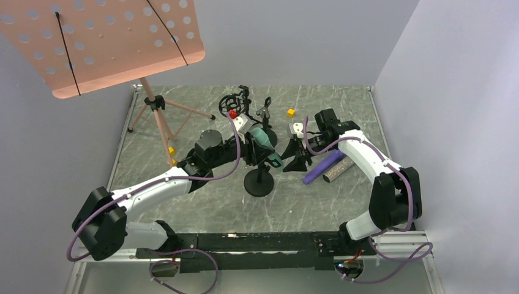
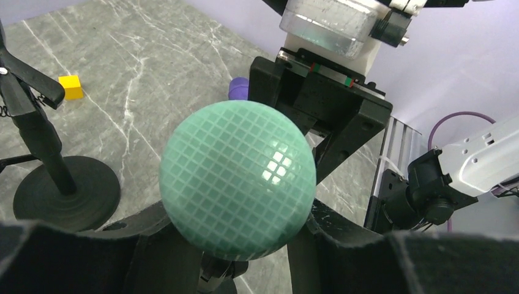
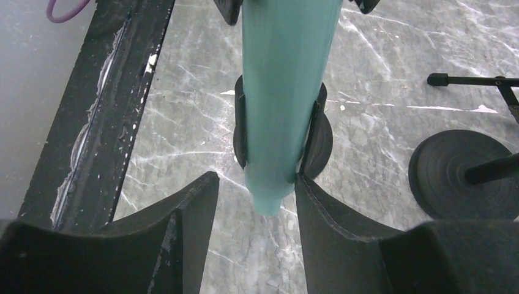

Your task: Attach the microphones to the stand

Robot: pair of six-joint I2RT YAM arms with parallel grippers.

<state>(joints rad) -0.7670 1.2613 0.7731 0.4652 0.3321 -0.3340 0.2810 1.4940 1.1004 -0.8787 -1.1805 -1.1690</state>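
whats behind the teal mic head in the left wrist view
The right pincer, and the purple microphone, only its tip showing. The head of the teal-green microphone hides one pincer finger.

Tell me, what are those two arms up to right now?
Left gripper shut on teal microphone. Right gripper open around its tail end. Purple microphone and glittery microphone lying on table beside right arm.

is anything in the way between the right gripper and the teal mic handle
Nothing visible. The tail end of the smooth teal-green stick microphone sits between the open fingers of the right gripper; the left gripper clamps the handle further up.
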